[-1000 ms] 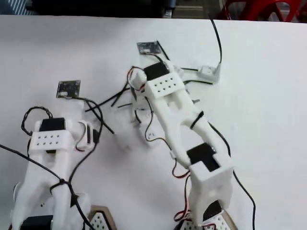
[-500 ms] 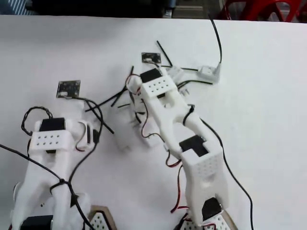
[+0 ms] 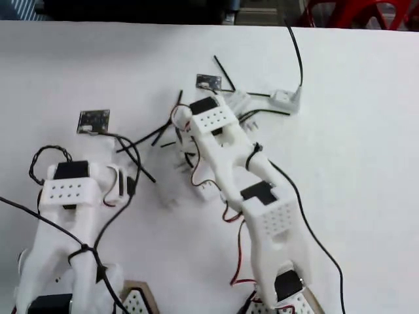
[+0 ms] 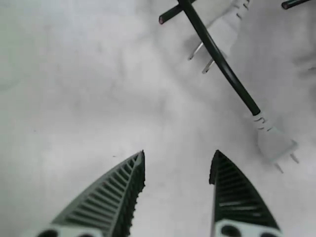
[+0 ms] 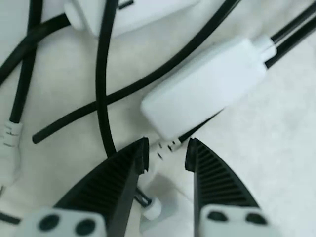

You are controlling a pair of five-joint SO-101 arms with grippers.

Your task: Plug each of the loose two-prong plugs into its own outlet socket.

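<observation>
My right gripper (image 5: 166, 148) is open at the ribbed neck of a white two-prong plug (image 5: 165, 144), close beneath a white outlet socket (image 5: 207, 91). A second white socket (image 5: 133, 12) lies just beyond, among crossing black cables. From above, the right arm (image 3: 213, 121) stretches to the table's middle, beside a socket (image 3: 283, 98) with a black cord. My left gripper (image 4: 177, 158) stands open over bare table. Ahead of it lie two loose white plugs, one (image 4: 224, 29) with its prongs showing and another (image 4: 274, 143) on a black cable.
Black cables (image 3: 141, 147) sprawl across the white table (image 3: 366, 163) between the two arms. The left arm (image 3: 65, 190) sits at the near left. Red wires (image 3: 196, 173) hang along the right arm. The far right of the table is bare.
The right arm has drawn back toward its base and its wrist has shifted a little left, tilting down over the sockets. The left arm has not moved.
</observation>
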